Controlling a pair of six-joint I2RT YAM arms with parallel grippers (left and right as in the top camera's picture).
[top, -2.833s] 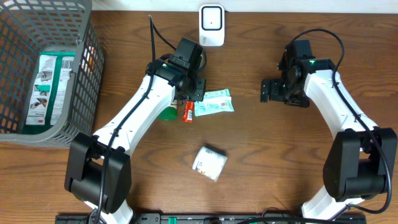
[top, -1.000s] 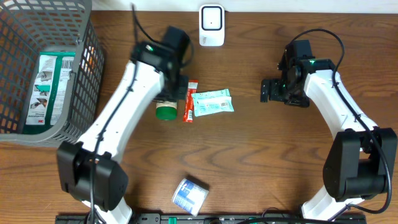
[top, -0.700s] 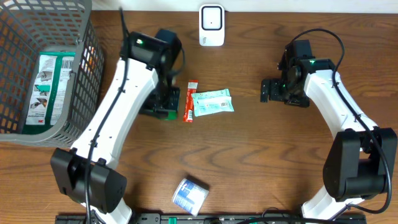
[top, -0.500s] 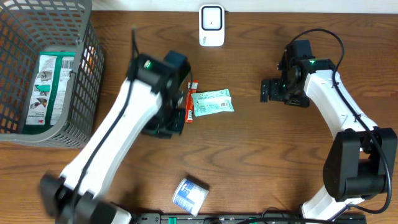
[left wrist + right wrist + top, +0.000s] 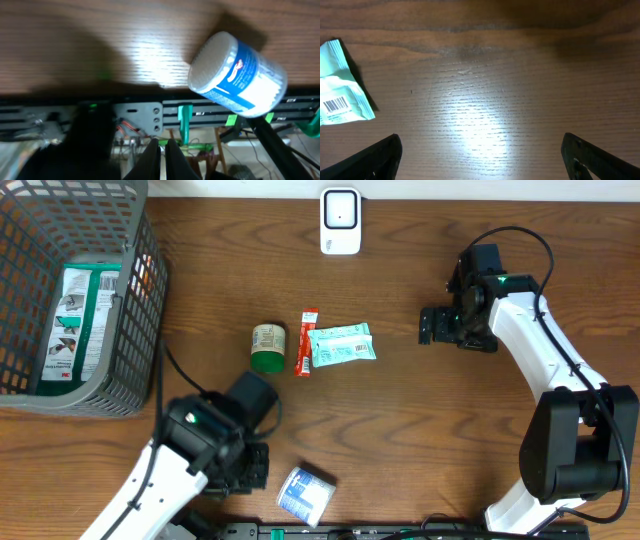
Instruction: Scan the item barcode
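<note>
Tub (image 5: 305,495) lies sideways at bottom centre by the table (image 5: 420,430) edge, where the left gripper (image 5: 162,146), pinched empty, could roll it off; right gripper (image 5: 432,326) gapes wide.

No word or number reads clearly here. There's a barcode (image 5: 335,105) on the white panel of the teal packet (image 5: 345,75), its digits too small to make out. The round tub (image 5: 239,75) wears a blue label with a red logo and blurred print.
</note>
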